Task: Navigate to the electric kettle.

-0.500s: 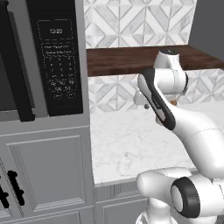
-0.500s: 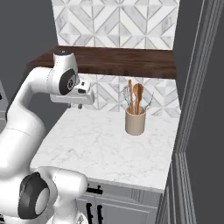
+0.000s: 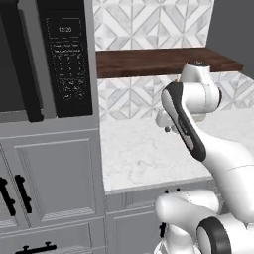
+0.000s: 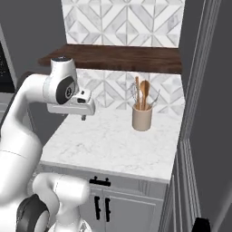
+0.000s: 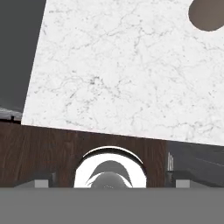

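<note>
A: What stood in front of the base?
B: A white marble worktop with a patterned tile backsplash behind it and a dark wooden shelf running above. On the left was a tall grey cabinet with a black microwave built into it.

A: Anything sitting on the worktop?
B: A beige utensil holder with wooden spoons stood at the far right, near the backsplash. From the hand camera its brown round edge showed at the upper right corner over the marble.

A: And the hand?
B: The hand hung above the left part of the worktop, below the shelf, well apart from the utensil holder. Its fingers were wide apart; the hand camera showed their tips at the lower left and lower right.

A: Where was the electric kettle?
B: I could not place it; nothing on that stretch of worktop looked like it.
</note>
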